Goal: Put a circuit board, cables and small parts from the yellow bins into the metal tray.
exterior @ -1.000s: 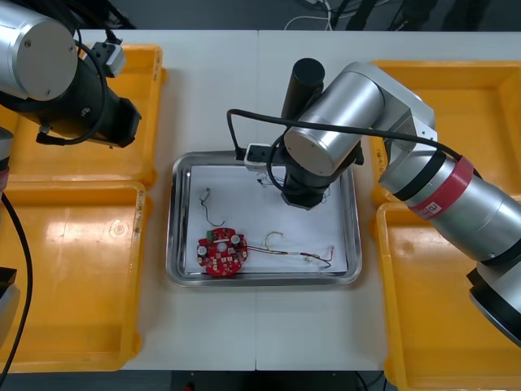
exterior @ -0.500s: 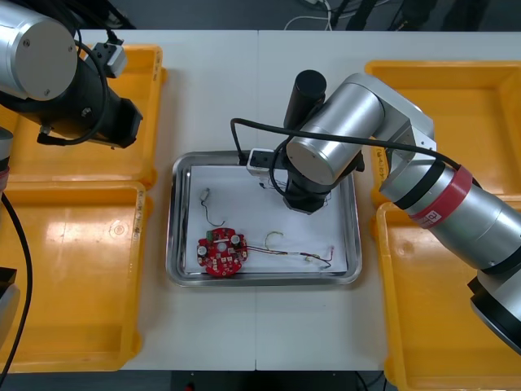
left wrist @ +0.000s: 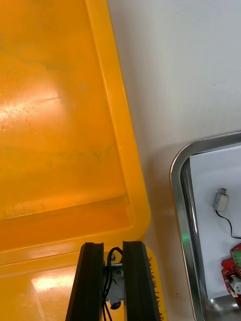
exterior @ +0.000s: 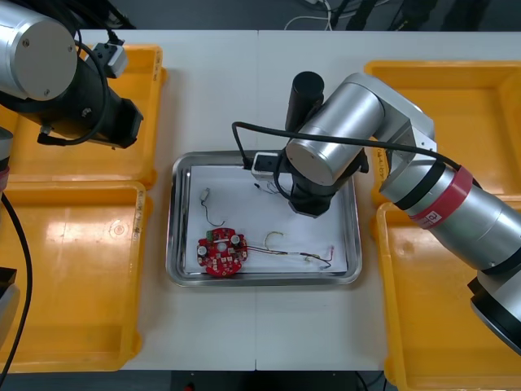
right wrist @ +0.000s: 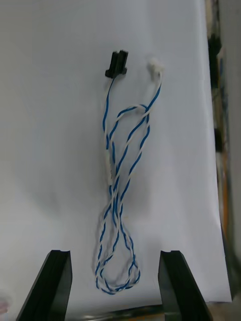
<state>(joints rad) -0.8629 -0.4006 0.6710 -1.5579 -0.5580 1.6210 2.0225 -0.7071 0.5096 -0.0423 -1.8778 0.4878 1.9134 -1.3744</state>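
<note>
The right gripper [right wrist: 114,256], spread above the blue and white cable [right wrist: 123,165] in the metal tray [exterior: 173,228], has drifted toward 4 o'clock, while the left gripper [left wrist: 113,248] stays pinching a black cable [left wrist: 108,276].

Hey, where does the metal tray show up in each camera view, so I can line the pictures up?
Front view: metal tray at the centre of the table, between the yellow bins.
Right wrist view: its white lining under the open right end effector, rim beyond the blue and white cable.
Left wrist view: its corner past the left end effector, shut on a black cable.
Shared landmark: the tray's white lining.
</note>
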